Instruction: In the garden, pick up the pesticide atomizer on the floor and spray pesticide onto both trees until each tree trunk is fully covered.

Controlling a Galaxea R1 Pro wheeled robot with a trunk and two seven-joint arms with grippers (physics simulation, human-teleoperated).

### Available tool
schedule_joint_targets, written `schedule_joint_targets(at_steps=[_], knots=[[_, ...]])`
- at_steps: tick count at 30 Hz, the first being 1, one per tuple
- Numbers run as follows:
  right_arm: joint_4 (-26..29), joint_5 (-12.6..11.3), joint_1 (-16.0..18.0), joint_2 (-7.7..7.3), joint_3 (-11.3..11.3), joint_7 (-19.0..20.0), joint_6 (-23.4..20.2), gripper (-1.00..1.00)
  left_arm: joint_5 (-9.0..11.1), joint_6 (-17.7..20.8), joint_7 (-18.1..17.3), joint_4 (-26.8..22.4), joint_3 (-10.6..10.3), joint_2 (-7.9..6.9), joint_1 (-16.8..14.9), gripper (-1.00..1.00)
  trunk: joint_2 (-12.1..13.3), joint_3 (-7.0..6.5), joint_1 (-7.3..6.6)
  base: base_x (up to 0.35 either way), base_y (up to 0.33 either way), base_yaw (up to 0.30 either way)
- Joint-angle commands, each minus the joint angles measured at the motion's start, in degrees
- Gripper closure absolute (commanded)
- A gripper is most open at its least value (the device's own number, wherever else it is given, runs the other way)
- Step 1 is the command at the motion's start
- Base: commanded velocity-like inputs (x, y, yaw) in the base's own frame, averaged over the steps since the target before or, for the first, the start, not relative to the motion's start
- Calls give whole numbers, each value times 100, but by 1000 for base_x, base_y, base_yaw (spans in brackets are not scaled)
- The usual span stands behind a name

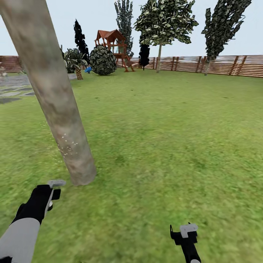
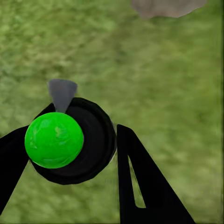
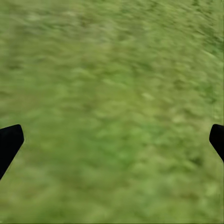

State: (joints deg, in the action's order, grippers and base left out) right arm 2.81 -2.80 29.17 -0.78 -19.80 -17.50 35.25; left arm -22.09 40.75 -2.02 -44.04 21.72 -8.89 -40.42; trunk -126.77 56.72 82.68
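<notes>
Head view: the tree trunk (image 1: 54, 98) is cut off above. The pesticide atomizer (image 2: 70, 140) is clamped in the left gripper (image 2: 70, 154), body hidden. The right gripper (image 3: 112, 140) is spread wide over the floor (image 3: 112, 84).

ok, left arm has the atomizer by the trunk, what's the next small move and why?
Probably tilt the left gripper up to aim the atomizer higher on the tree trunk. Its jaws hold the green-topped bottle, and white spray specks show on just a low patch of the trunk; the bark above looks bare. The right gripper hangs open over the grass.
</notes>
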Motion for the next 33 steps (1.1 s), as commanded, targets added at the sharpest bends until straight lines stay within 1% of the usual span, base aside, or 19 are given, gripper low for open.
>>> schedule_joint_targets(at_steps=[1, 2, 4, 7, 16, 17, 18, 20, 21, 23, 26, 27, 29, 31, 32, 33], knots=[[0, -28, 1, -1, -51, -28, 8, -100, -74, -5, -16, 11, 9, 102, -11, 100, -2, 5, -1, 1, -1, 276], [0, -28, 1, -1, -51, -27, 8, -100, -70, -18, -17, 15, 8, 194, -16, 100, -2, 5, -1, 1, 0, 274], [0, -28, 1, -1, -51, -29, 8, -100, -68, -28, -18, 12, 14, 250, -18, 100, -2, 5, -1, 0, 0, 240], [0, -28, 1, -2, -51, -26, 8, -100, -70, -41, -23, 4, 16, 260, -13, 100, -2, 5, -1, 153, 0, 75], [0, -28, 1, -18, -51, -25, 8, -100, -57, -50, -18, 21, 11, 296, -10, 100, -2, 5, -1, 329, 0, 3], [0, -28, 1, -19, -51, -20, 8, -100, -88, -71, -18, 63, 4, 606, -4, 100, -2, 5, -1, 337, 0, 0], [0, -28, 1, -19, -51, -19, 8, -100, -97, -74, -18, 95, 1, 737, -2, 100, -2, 5, -1, 338, 0, 0], [0, -28, 1, -19, -51, -19, 8, -100, -102, -76, -22, 114, -2, 810, -2, 100, -2, 5, -1, 338, 0, 0], [0, -28, 1, -19, -51, -20, 8, -100, -107, -76, -26, 118, -5, 814, -1, 100, -2, 5, -1, 338, 0, 0], [0, -28, 1, -19, -51, -18, 8, -100, -111, -72, -40, 116, 33, 723, 3, 100, -2, 5, -1, 288, -3, 0], [0, -28, 1, -19, -51, -17, 8, -100, -96, -62, -32, 120, 49, 429, 14, 100, -2, 5, -1, 41, -136, 0], [0, -28, 1, -19, -51, -17, 8, -100, -83, -64, -25, 123, 46, 380, 17, 100, -2, 5, -1, -100, -242, 0], [-2, -28, 1, -19, -51, -17, 7, -100, -67, -73, -20, 125, 29, 414, 78, 100, -2, 5, -1, -120, -254, 0], [0, -28, 1, -19, -51, -17, 8, -100, -61, -75, -19, 139, 19, 481, 102, 100, -2, 5, -1, -126, -259, 0], [0, -28, 1, -19, -51, -17, 8, -100, -65, -76, -18, 158, 11, 586, 109, 100, -2, 5, -1, -129, -260, 0], [0, -28, 1, -19, -51, -17, 8, -100, -65, -76, -18, 163, 9, 619, 113, 100, -2, 5, -1, -126, -260, 0]])
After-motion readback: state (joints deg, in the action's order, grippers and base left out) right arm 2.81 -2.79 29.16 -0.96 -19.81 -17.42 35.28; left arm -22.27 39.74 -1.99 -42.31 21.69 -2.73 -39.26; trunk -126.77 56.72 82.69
